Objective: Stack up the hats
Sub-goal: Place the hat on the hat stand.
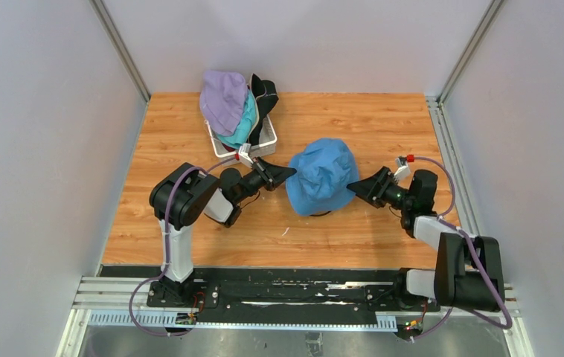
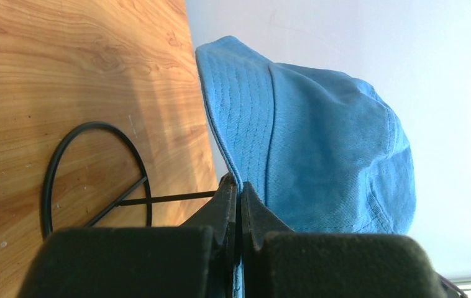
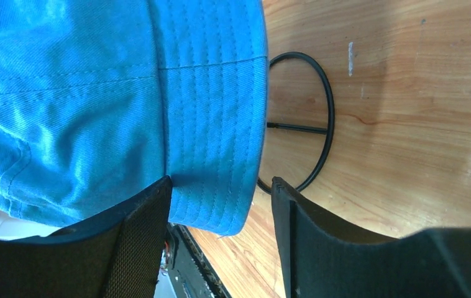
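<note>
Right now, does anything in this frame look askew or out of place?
Mildly. The white lattice basket at the back sits turned at an angle, and its lavender hat, teal hat and black hat bulge over its rim. The blue hat over the wire stand looks undamaged.

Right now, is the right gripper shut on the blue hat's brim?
No: the right gripper is open, its two sides set apart on either side of the brim of the blue hat.

White basket at the back, left of centre, of the wooden table; black wire stand near its middle.
</note>
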Robot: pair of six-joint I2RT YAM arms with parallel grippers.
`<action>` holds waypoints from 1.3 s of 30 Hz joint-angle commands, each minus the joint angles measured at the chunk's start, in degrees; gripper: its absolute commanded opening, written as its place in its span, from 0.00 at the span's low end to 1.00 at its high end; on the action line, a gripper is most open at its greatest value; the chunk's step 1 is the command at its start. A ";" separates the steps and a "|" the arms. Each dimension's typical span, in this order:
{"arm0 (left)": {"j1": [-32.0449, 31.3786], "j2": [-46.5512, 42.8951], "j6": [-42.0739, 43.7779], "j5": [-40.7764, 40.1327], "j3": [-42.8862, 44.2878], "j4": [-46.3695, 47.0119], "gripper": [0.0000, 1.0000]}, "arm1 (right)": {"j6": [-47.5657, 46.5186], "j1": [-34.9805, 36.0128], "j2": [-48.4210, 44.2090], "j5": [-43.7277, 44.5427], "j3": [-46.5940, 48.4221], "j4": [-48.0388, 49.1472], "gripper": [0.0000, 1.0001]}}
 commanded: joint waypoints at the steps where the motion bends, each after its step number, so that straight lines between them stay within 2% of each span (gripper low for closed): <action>1: 0.19 0.59 0.23 0.10 0.02 2.64 0.00 | 7.88 -1.31 5.30 -3.88 -2.88 18.11 0.55; 5: 0.21 0.68 0.32 0.04 0.08 2.62 0.00 | 16.55 -1.59 12.45 -5.50 -5.05 34.90 0.34; 8: 0.34 0.80 0.44 0.06 0.05 2.59 0.00 | 21.79 -1.82 17.38 -6.16 -6.05 46.58 0.06; 9: 0.42 0.93 0.41 0.10 -0.05 2.56 0.00 | 22.75 -1.87 18.66 -6.15 -6.26 49.12 0.01; 12: 0.60 1.54 0.49 0.20 -0.08 2.56 0.00 | 24.00 -2.06 21.72 -5.92 -6.72 53.59 0.01; 17: 0.77 2.59 1.21 -0.02 -0.33 2.62 0.00 | 23.20 -2.37 22.91 -4.89 -7.36 53.60 0.01; 19: 0.85 3.22 1.54 -0.25 -0.42 2.56 0.00 | 21.44 -2.73 21.92 -3.92 -7.71 50.20 0.01; 22: 1.02 3.95 1.53 -0.30 -0.31 2.60 0.00 | 15.80 -2.94 17.82 -1.80 -7.60 39.52 0.01; 24: 1.05 4.13 1.63 -0.47 -0.32 2.58 0.00 | 9.38 -2.93 13.04 0.39 -6.72 28.71 0.01; 28: 1.05 4.43 1.96 -0.61 -0.08 2.53 0.00 | -4.19 -2.85 0.08 7.94 -2.95 0.51 0.01; 30: 1.05 5.07 1.99 -0.65 0.00 2.50 0.00 | -7.88 -2.77 -4.63 11.70 -1.62 -7.85 0.01; 34: 1.05 6.40 2.03 -0.72 0.02 2.62 0.00 | -10.34 -2.76 -6.69 14.75 -0.13 -14.48 0.01; 39: 1.05 6.74 2.69 -1.16 -0.32 2.51 0.00 | -10.66 -2.77 -5.36 15.90 -0.09 -15.05 0.01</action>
